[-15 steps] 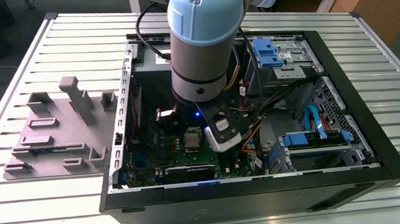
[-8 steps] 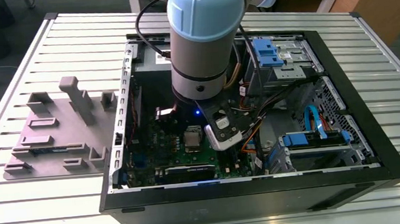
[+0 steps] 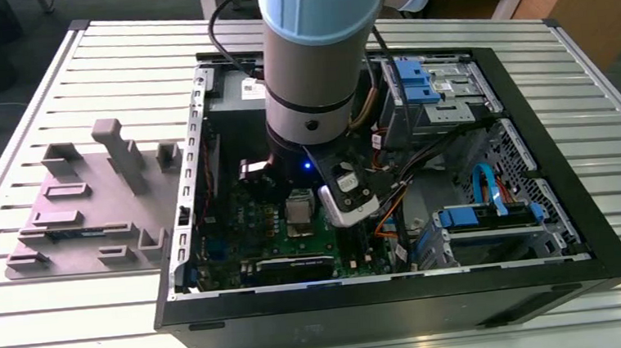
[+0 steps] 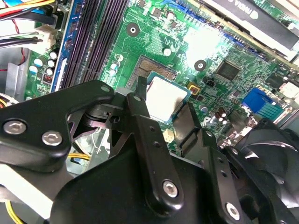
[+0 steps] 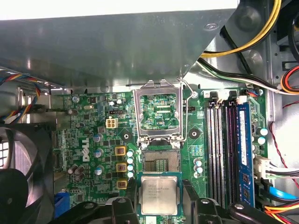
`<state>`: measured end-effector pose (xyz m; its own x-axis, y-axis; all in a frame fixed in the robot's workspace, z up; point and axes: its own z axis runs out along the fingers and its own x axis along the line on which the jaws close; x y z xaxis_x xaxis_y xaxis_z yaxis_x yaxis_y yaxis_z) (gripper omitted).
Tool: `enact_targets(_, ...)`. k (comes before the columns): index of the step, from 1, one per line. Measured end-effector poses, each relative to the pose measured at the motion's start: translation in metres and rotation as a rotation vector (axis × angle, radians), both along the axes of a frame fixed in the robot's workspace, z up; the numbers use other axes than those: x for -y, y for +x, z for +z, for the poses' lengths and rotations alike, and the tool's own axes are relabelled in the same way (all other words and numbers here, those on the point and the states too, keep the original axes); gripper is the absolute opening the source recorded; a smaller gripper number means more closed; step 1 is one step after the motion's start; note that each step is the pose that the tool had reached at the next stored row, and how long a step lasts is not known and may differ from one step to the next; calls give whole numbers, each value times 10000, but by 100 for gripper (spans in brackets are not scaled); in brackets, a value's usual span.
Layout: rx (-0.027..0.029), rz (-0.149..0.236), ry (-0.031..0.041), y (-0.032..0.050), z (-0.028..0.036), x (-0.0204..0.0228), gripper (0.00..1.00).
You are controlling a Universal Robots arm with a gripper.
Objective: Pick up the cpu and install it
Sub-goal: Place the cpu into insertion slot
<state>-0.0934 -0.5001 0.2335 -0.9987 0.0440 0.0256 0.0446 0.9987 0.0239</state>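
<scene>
black gripper holding the small flat square silver-topped cpu over the green motherboard.
in both wrist views the gripper's two black fingers are drawn in on opposite edges of the cpu, gripping it. the cpu sits just beside the open dark socket, overlapping its near edge and apart from the raised silver metal frame; whether it touches the board i cannot tell. in the exterior view the pale blue and grey arm reaches down into the open black computer case on the slatted metal counter.
</scene>
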Motion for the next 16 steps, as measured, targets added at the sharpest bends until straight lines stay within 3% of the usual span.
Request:
enact_targets(4,0,0,-5,0,8,0,47)
enact_targets(5,0,0,-38,0,72,0,47)
enact_targets(16,69,2,-23,-3,15,-3,47)
